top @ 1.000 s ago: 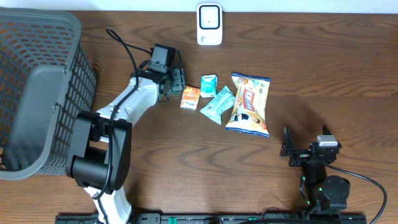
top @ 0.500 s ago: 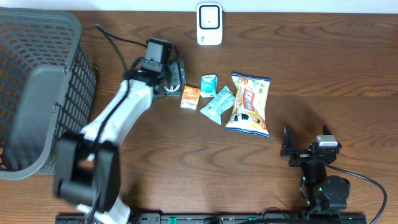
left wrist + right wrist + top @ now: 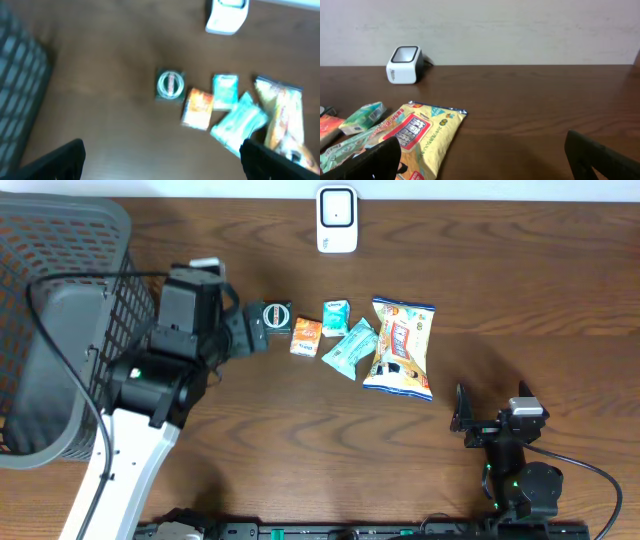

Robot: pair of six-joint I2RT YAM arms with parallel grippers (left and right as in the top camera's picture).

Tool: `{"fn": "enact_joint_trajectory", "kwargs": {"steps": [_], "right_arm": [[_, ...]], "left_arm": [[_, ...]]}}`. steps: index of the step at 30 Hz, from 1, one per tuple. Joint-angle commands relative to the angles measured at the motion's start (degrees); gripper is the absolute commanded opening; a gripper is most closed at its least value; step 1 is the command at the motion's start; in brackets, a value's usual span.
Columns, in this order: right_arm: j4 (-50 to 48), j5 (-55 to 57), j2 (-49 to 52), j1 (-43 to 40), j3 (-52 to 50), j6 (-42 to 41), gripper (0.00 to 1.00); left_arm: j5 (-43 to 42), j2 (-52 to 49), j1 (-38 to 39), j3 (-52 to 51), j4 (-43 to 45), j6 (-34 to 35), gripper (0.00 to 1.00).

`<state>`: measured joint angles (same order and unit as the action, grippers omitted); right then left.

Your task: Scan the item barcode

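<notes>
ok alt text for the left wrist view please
Blurry look down at a brown table: a small dark box beside a row of snack packets, a white scanner at the top edge, a basket left. The open gripper holds nothing.

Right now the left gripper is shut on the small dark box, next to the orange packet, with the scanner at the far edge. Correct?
Not quite: the left gripper is open and holds nothing. The small dark box lies on the table, apart from the fingers, next to the orange packet. The left wrist view shows it. The scanner is at the far edge, as you said.
</notes>
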<state>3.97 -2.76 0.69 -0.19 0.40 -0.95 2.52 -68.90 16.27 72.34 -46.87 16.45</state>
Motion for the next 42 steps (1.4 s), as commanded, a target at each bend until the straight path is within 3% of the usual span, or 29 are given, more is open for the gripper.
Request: {"fn": "enact_joint_trajectory", "kwargs": {"steps": [1, 2, 5, 7, 9, 13, 27, 29, 34, 37, 42], "right_arm": [[0.2, 0.3, -0.3, 0.7, -0.1, 0.2, 0.99], [0.2, 0.3, -0.3, 0.7, -0.1, 0.2, 0.99], [0.2, 0.3, -0.3, 0.7, -0.1, 0.2, 0.99], [0.2, 0.3, -0.3, 0.7, -0.1, 0.2, 0.99], [0.2, 0.3, -0.3, 0.7, -0.1, 0.2, 0.99], [0.2, 0.3, -0.3, 0.7, -0.1, 0.2, 0.99], [0.2, 0.3, -0.3, 0.7, -0.1, 0.2, 0.99], [0.2, 0.3, -0.3, 0.7, -0.1, 0.2, 0.99], [0.2, 0.3, -0.3, 0.7, -0.1, 0.2, 0.99], [0.2, 0.3, -0.3, 0.7, -0.1, 0.2, 0.99], [0.2, 0.3, -0.3, 0.7, -0.1, 0.2, 0.99]], "left_arm": [[1.6, 1.2, -0.1, -0.1, -2.3, -1.4, 0.98], [1.7, 1.2, -0.1, -0.1, -2.9, -1.9, 0.96], [4.9, 0.8, -0.1, -0.1, -4.0, -2.7, 0.68], [10.3, 0.4, -0.1, -0.1, -4.1, -2.7, 0.54], [18.5, 0.3, -0.1, -0.1, -4.1, -2.7, 0.47], [28.5, 0.3, -0.9, -0.1, -4.1, -2.6, 0.11], [23.2, -5.9, -10.2, -0.1, -4.1, -2.2, 0.11], [22.4, -7.7, -12.7, -0.1, -4.1, -2.2, 0.08], [13.1, -9.5, -20.2, -0.1, -3.4, -2.6, 0.07], [6.8, -9.3, -24.2, -0.1, -2.4, -8.4, 0.07], [3.0, -9.2, -25.9, -0.1, -1.5, -12.0, 0.08]]}}
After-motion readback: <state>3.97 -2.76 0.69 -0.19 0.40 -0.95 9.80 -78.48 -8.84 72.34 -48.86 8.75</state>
